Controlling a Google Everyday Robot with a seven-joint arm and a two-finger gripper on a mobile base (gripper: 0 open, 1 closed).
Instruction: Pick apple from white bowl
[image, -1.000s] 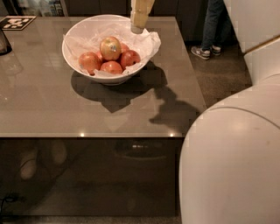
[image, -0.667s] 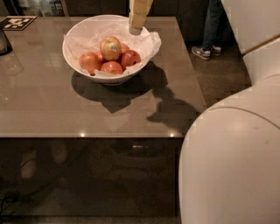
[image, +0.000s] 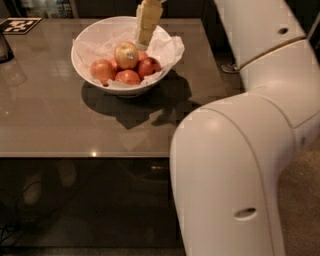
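The white bowl (image: 82, 62), lined with crumpled white paper, stands on the grey table toward its far side. The yellow-gold apple (image: 126, 55) with a small pale sticker lies on top of the redder apples in the middle of the bowl. My gripper (image: 145, 36) hangs cream-coloured over the bowl's far right part, its tip just above and to the right of the yellow-gold apple. It holds nothing that I can see.
Several redder apples (image: 128, 77) lie around the yellow-gold one. A black-and-white marker tag (image: 18, 25) lies at the table's far left, and a dark object (image: 4, 47) stands at the left edge. My white arm (image: 235, 165) fills the right side. The table's front edge (image: 90, 156) is near.
The gripper has moved left and down, from over the bowl's far right rim toward the yellow-gold apple. My arm has swung further into view. The bowl and apples have not moved.
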